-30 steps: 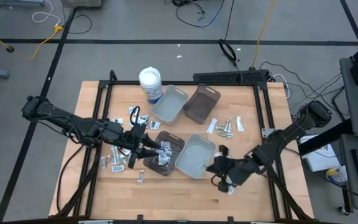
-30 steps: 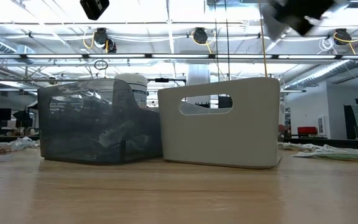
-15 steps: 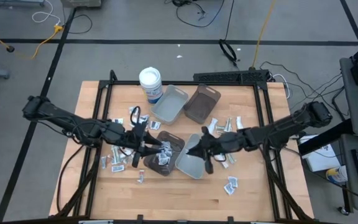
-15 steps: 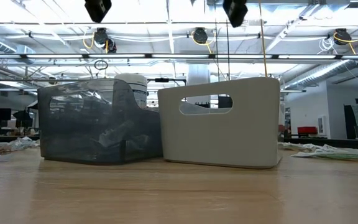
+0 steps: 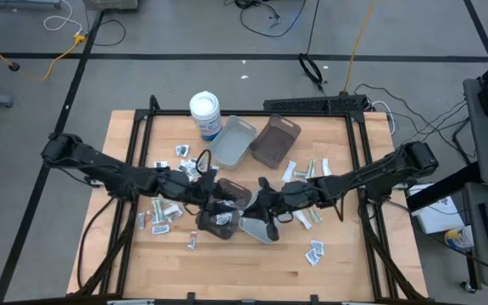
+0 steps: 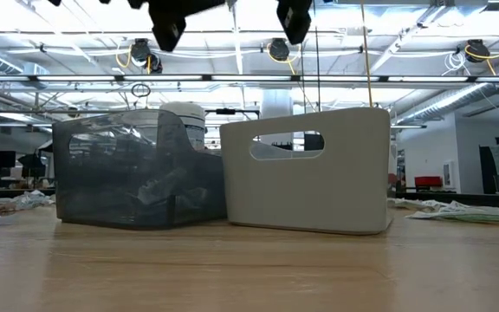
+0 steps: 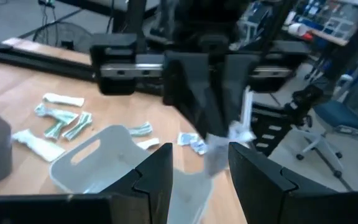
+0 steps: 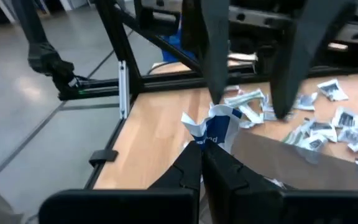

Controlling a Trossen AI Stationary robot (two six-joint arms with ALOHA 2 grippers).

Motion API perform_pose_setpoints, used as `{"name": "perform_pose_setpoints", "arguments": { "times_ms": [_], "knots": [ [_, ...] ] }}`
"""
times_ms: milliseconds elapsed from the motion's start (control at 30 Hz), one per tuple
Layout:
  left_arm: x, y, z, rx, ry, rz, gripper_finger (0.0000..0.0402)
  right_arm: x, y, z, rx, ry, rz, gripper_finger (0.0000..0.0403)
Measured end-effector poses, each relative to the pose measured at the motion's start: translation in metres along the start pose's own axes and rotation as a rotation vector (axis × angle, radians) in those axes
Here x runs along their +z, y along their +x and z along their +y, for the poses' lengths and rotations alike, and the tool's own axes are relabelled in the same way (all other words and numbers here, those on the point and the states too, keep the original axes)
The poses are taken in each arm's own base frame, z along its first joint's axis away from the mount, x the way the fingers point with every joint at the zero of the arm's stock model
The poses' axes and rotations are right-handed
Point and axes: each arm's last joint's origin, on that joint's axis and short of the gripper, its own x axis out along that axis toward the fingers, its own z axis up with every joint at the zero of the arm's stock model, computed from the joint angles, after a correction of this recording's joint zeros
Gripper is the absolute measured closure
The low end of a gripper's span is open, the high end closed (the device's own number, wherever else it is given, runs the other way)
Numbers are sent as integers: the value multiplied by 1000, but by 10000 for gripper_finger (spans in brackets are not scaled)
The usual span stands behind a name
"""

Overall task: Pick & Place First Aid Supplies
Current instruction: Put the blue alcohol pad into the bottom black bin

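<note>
Above the wooden table point(image 5: 337, 246), the right gripper point(image 8: 202, 160) pinches a white-blue packet point(image 8: 216, 127); the left gripper point(image 7: 199, 163) is half open, empty; only the wrist views show this

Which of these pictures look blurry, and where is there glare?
Left wrist view: the packet near the left hand is smeared. Right wrist view: the right hand pinches a blue-and-white packet fairly sharply; background soft. Low view: ceiling lights blow out white. High view: even light, no glare.
</note>
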Motion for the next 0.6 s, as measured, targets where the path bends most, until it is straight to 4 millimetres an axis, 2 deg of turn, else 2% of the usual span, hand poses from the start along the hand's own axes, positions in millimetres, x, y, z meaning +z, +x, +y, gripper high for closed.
{"name": "perform_pose_setpoints", "arguments": {
  "times_ms": [200,600],
  "knots": [
    [-4,5,-2,-81,-2,26,240,2,2,0,2,0,-13,403],
    [0,5,-4,-63,-23,-30,241,3,2,0,0,-3,-23,403]
  ]
}}
